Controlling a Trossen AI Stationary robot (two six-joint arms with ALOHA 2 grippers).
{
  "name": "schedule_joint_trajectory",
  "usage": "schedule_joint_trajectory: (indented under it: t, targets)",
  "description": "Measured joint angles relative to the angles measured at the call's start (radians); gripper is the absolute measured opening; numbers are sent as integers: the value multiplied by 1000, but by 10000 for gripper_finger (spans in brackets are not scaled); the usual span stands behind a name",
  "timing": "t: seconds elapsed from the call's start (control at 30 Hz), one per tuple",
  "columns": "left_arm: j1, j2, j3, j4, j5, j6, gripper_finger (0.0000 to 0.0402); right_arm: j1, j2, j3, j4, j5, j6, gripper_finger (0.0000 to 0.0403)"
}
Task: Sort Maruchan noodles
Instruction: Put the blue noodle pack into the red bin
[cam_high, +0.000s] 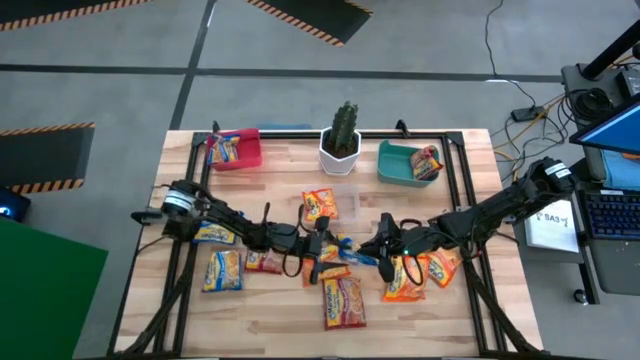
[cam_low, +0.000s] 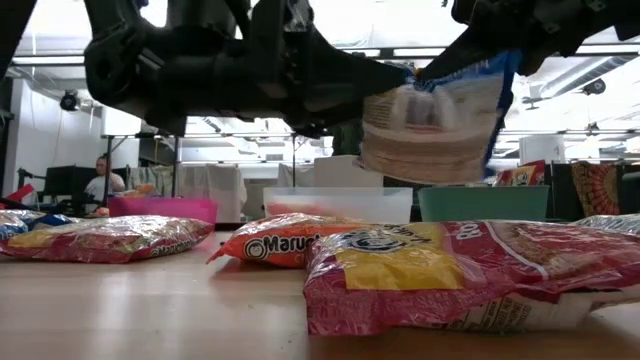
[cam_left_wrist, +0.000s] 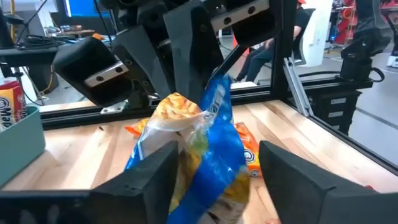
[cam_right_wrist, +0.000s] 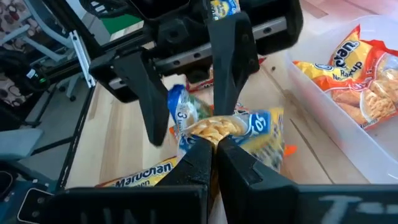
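1. Near edge of the table (cam_high: 420, 320): loose Maruchan noodles (cam_high: 343, 300) lie unsorted; another packet (cam_low: 290, 240) sits just behind
2. Mid-table, a handover looks under way: the right hand (cam_right_wrist: 214, 146) is clenched on a yellow-and-blue packet (cam_right_wrist: 224, 127), lifted off the wood; the left hand (cam_left_wrist: 214, 171) is released, its fingers straddling that packet
3. Next the left should close before the right lets go
4. Both arms reach inward, low, meeting at centre
5. Far side: red bin (cam_high: 238, 152) and teal bin (cam_high: 400, 165) already hold packets
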Motion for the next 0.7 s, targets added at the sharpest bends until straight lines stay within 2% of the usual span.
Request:
schedule_joint_trajectory:
  t: [0.1,0.3,0.47,0.6,0.7]
  targets:
    - [0,5,6,1,-1,0,152,0,0,0,1,1,-2,9]
    - [5,-14,-15,1,-1,-23,20,-3,0,0,6,13,-18,14]
    - [5,-36,-23,1,0,-62,18,-7,-35,0,5,13,-15,46]
    - [4,-82,-53,-4,0,-63,6,-9,-103,0,12,17,-29,97]
    - [7,-149,-94,-2,-8,-57,5,-9,-177,0,3,61,-43,137]
